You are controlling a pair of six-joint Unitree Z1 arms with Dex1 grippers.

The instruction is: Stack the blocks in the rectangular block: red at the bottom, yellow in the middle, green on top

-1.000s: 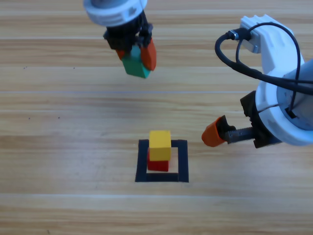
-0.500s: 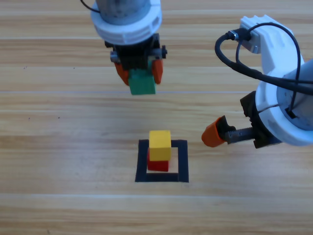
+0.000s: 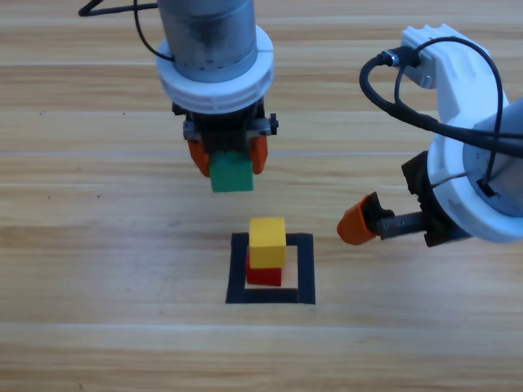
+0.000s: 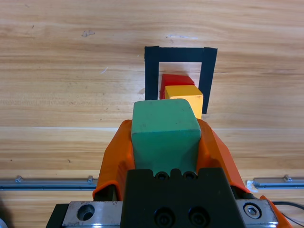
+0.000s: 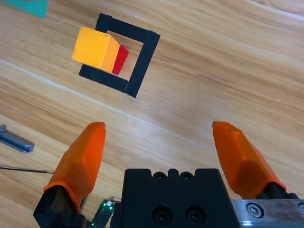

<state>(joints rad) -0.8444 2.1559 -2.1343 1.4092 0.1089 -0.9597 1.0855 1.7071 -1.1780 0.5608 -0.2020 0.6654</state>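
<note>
Green cube [image 3: 230, 174] was clamped between the left gripper's [image 3: 228, 160] orange fingers [image 4: 115, 154], held off the tabletop [image 3: 98, 245], up-picture of the rectangular tape outline [image 3: 304, 269] in the high view. Left wrist view showed the cube gripped on two opposite side faces, top face level. Yellow cube [image 3: 267, 242] sat on the red cube [image 3: 263, 274], both inside the outline, toward its left side; the red one mostly hidden under the yellow from above. Green cube was apart from the stack, not over it. Right gripper [image 5: 167, 149] was parked to the right of the outline, fingers spread wide with nothing between them, per the right wrist view. In the high view only one of its orange tips [image 3: 356, 224] showed clearly, near the outline's right edge; height above the wood was hard to judge, probably clear of it.
</note>
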